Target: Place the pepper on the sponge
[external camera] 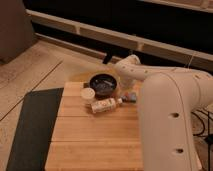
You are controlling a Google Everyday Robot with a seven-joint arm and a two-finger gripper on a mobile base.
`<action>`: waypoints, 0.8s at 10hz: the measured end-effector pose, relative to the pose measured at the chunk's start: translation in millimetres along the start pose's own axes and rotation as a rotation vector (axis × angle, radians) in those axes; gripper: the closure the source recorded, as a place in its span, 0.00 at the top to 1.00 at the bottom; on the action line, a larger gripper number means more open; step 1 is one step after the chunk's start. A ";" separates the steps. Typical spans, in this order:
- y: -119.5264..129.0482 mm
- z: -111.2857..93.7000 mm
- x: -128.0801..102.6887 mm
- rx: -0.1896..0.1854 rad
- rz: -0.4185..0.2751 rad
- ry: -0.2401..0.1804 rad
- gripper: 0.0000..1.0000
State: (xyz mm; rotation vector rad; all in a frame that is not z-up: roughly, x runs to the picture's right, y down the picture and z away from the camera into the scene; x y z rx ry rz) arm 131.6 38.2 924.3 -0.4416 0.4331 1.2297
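Gripper (pixel 128 90) down at right-centre of frame, at the counter's (pixel 85 145) upper right edge, mostly tucked under the white arm (pixel 165 115) that fills the right side. Can't tell whether jaws are parted or closed, hidden by the arm's own bulk. Sponge (pixel 128 96) just below the gripper, blue-grey, flat on the counter, right of the bottle's neck and lower right of the bowl. Pepper (pixel 134 98) visible only as a small red-orange patch at the sponge's left end, touching or overlapping it. Can't tell if resting on the sponge, but not gripped. Bowl (pixel 103 85) dark and round, upper centre of the counter, just left of the arm's bend. Cup (pixel 88 93) cream, upright, touching or just beside the bowl's lower left rim. Bottle (pixel 105 105) pale-labelled, lying on its side below bowl and cup, neck pointing right toward the sponge, apart from it by a small gap. Counter made of light wooden slats, lower half bare. Dark mat (pixel 32 125) along the counter's left edge, running to the bottom left of the frame. Speckled floor (pixel 30 70) at upper left, dark wall with pale rails (pixel 100 35) across the top.
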 end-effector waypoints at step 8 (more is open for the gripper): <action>-4.2 25.4 -1.4 0.015 0.021 0.077 0.78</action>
